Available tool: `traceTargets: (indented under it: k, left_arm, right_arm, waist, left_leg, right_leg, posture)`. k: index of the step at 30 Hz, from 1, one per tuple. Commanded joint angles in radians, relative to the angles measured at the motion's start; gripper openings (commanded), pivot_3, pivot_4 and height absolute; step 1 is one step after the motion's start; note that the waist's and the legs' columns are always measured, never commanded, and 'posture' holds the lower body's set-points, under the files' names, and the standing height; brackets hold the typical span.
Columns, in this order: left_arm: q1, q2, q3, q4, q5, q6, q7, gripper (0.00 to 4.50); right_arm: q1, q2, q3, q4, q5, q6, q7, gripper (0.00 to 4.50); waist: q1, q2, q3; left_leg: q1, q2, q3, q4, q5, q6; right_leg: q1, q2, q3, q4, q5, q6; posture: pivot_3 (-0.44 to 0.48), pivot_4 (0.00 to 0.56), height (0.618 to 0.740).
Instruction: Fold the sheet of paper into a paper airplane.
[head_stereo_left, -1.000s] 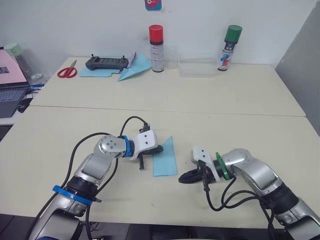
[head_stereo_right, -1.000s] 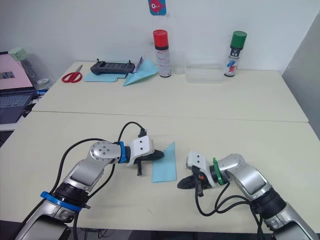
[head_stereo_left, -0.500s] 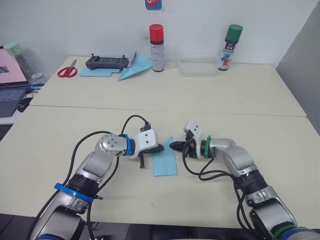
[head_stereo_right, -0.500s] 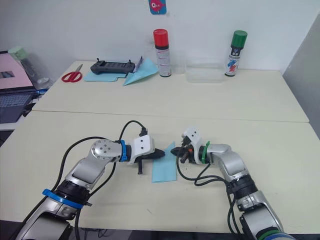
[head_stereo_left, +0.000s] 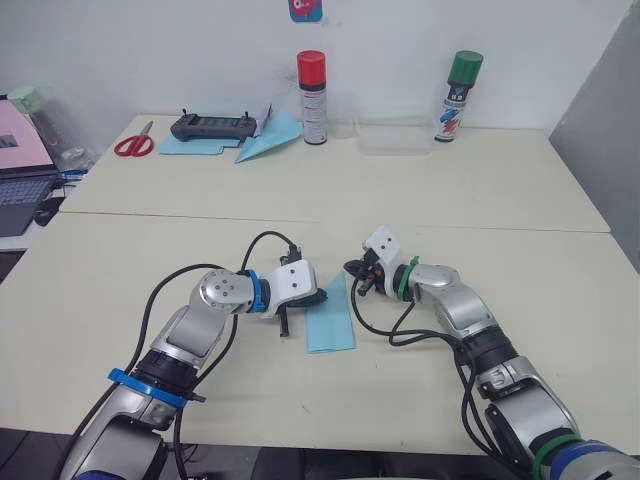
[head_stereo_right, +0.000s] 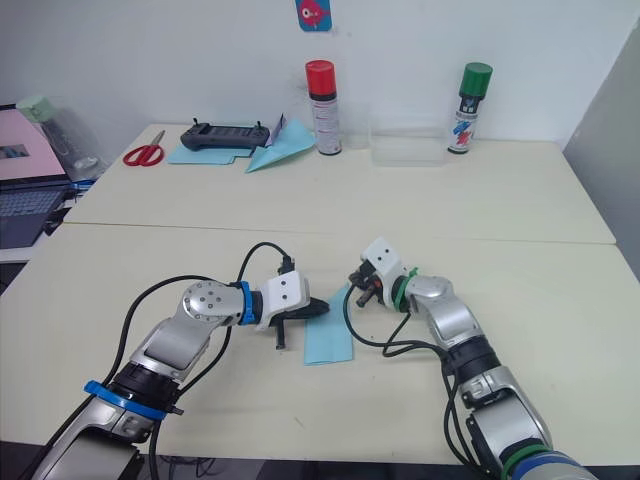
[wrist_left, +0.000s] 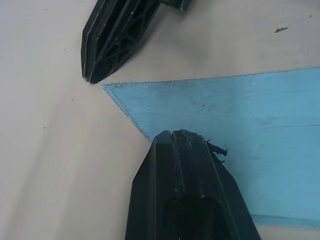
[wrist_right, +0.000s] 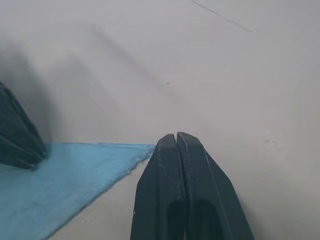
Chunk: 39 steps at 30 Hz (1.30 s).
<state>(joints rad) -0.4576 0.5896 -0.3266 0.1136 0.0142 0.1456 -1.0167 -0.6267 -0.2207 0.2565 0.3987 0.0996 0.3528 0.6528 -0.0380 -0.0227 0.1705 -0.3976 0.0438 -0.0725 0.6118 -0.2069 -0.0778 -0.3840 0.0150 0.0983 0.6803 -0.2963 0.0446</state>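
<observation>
The sheet of paper (head_stereo_left: 330, 317) lies flat on the near table (head_stereo_left: 120, 300), folded into a narrow strip with a slanted far end that rises to a point. The left gripper (head_stereo_left: 316, 297) presses down on the sheet's left edge near that far end, its two black fingers closed together with nothing between them; the left wrist view shows the fingertips (wrist_left: 182, 142) resting on the blue surface beside the slanted edge. The right gripper (head_stereo_left: 352, 268) sits just past the sheet's pointed corner, on the bare table, its fingers (wrist_right: 177, 145) also pressed together and empty, the tip just beside the corner of the sheet without clearly touching it.

Farther back, on the second table (head_stereo_left: 500, 180), a red-capped spray can (head_stereo_left: 313, 97) and a green-capped spray can (head_stereo_left: 456, 96) stand upright near the wall, with a clear plastic box (head_stereo_left: 395, 136) between them. To the left lie a teal paper dart (head_stereo_left: 268, 141), a black controller (head_stereo_left: 212, 126) on some blue sheets (head_stereo_left: 190, 146), and red scissors (head_stereo_left: 133, 141)
</observation>
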Motion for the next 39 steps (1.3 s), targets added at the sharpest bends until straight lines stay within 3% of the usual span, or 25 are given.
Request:
traceTargets:
  k: [1, 7, 10, 14, 18, 22, 25, 34, 39]
  left_arm:
    - [0.031, -0.003, -0.019, 0.030, 0.014, 0.048, -0.009, 0.00]
    - [-0.019, -0.050, 0.108, -0.028, -0.152, 0.208, -0.016, 0.00]
    - [-0.063, -0.022, 0.165, -0.041, -0.224, 0.277, -0.058, 0.00]
    - [-0.102, 0.063, 0.174, 0.001, -0.224, 0.216, -0.146, 1.06]
    - [-0.160, 0.125, 0.134, 0.155, -0.137, -0.054, -0.229, 2.30]
    - [-0.218, 0.119, 0.086, 0.308, -0.068, -0.357, -0.301, 3.51]
    - [-0.267, 0.086, 0.068, 0.405, -0.049, -0.499, -0.330, 4.42]
    - [-0.344, 0.006, 0.038, 0.581, -0.023, -0.776, -0.377, 4.50]
    - [-0.374, -0.030, 0.008, 0.656, 0.008, -0.889, -0.381, 4.50]
  right_arm:
    - [0.018, -0.031, -0.071, -0.024, 0.011, -0.014, -0.018, 0.03]
    - [0.082, -0.082, -0.093, -0.241, 0.107, 0.060, 0.113, 0.03]
    - [0.115, -0.116, -0.080, -0.329, 0.122, 0.103, 0.150, 0.03]
    - [0.143, -0.139, -0.081, -0.396, 0.134, 0.146, 0.156, 0.00]
    - [0.183, -0.179, -0.089, -0.483, 0.177, 0.207, 0.193, 0.00]
    - [0.214, -0.229, -0.098, -0.563, 0.236, 0.280, 0.239, 0.00]
    - [0.230, -0.260, -0.111, -0.622, 0.304, 0.355, 0.270, 0.62]
    - [0.281, -0.321, -0.122, -0.781, 0.377, 0.432, 0.241, 3.73]
    - [0.299, -0.332, -0.125, -0.807, 0.385, 0.441, 0.222, 3.73]
  waist:
    - [0.001, 0.000, 0.000]
    - [0.000, 0.001, 0.003]
    - [-0.008, -0.001, 0.008]
    - [-0.020, -0.001, 0.010]
    - [-0.020, 0.000, 0.012]
    - [-0.018, 0.000, 0.013]
    - [-0.016, -0.001, 0.013]
    - [-0.020, -0.001, 0.014]
    - [-0.019, -0.001, 0.014]
  left_leg:
    - [0.000, 0.000, 0.000, 0.000, 0.000, 0.000]
    - [-0.003, 0.000, 0.000, 0.000, 0.000, 0.000]
    - [-0.004, 0.001, -0.001, -0.001, 0.000, 0.000]
    - [-0.005, 0.001, -0.001, -0.002, 0.000, 0.000]
    - [-0.005, 0.001, -0.001, -0.003, 0.000, 0.000]
    - [-0.005, 0.001, -0.001, -0.003, 0.000, 0.000]
    - [-0.006, 0.001, -0.001, -0.003, 0.000, 0.000]
    - [-0.008, 0.001, -0.001, -0.002, 0.000, 0.000]
    - [-0.008, 0.001, -0.001, -0.002, 0.000, 0.000]
  right_leg:
    - [0.000, 0.000, 0.000, 0.000, 0.000, 0.000]
    - [-0.003, 0.000, 0.000, 0.000, 0.000, 0.000]
    - [-0.005, 0.001, -0.001, 0.000, 0.000, 0.000]
    - [-0.005, 0.001, -0.001, 0.000, 0.000, -0.001]
    - [-0.006, 0.001, -0.001, 0.000, -0.001, -0.002]
    - [-0.006, 0.001, -0.001, -0.001, -0.001, -0.002]
    - [-0.006, 0.001, -0.001, -0.002, -0.001, -0.002]
    - [-0.007, 0.001, -0.002, -0.001, -0.001, -0.002]
    - [-0.007, 0.001, -0.002, -0.001, -0.001, -0.002]
  posture:
    - [0.000, 0.150, 0.740]
    - [0.000, 0.150, 0.740]
    - [0.000, 0.150, 0.740]
    - [0.000, 0.150, 0.740]
    - [0.000, 0.150, 0.740]
    - [0.000, 0.150, 0.740]
    - [0.000, 0.150, 0.740]
    - [0.000, 0.150, 0.740]
    - [0.000, 0.150, 0.740]
